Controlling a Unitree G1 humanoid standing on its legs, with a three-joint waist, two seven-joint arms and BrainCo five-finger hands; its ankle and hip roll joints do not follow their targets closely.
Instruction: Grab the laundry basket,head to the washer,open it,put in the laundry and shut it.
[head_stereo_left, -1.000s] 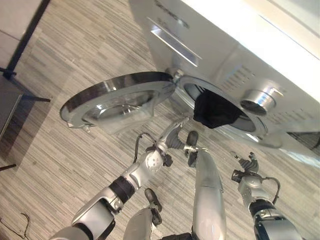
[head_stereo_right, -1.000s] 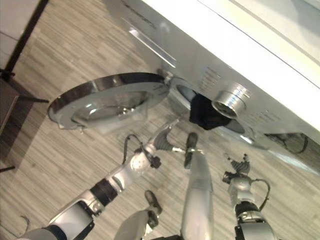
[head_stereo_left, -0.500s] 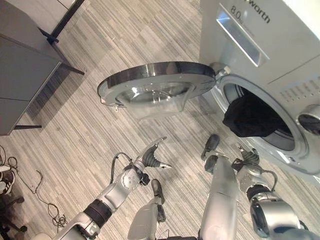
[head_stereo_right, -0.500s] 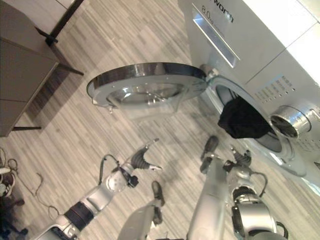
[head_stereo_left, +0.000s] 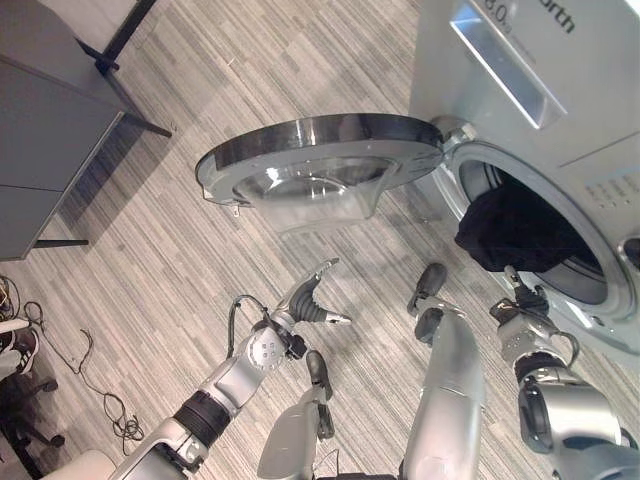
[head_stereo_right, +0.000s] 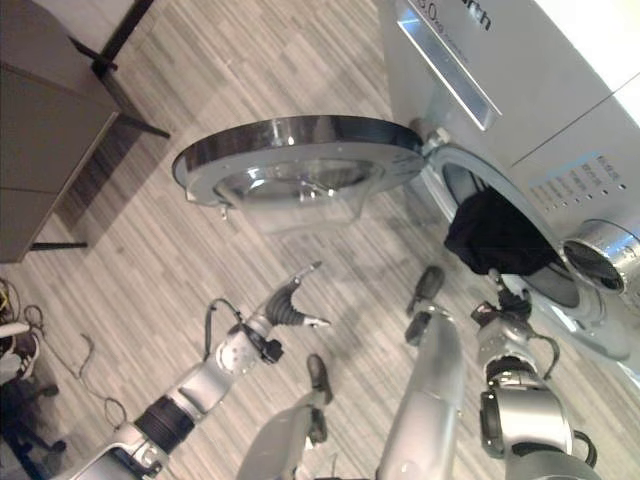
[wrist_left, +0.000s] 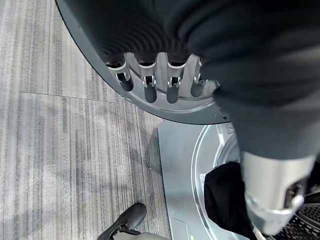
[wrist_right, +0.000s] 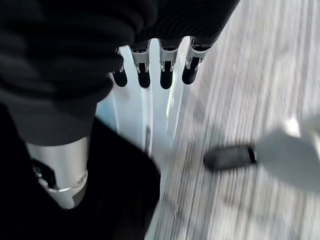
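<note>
Striped wood floor (head_stereo_left: 180, 250) below me; the washer (head_stereo_left: 540, 120) sits at two o'clock, door (head_stereo_left: 320, 160) swung wide, dark laundry (head_stereo_left: 510, 230) hanging over its opening. My left hand (head_stereo_left: 308, 298) hovers open and empty under the door; right hand (head_stereo_left: 528, 305), fingers straight, holds nothing just below the laundry

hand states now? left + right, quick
Left hand: open, fingers spread, holding nothing, below the washer door.
Right hand: open, fingers straight, empty, by the dark laundry.
</note>
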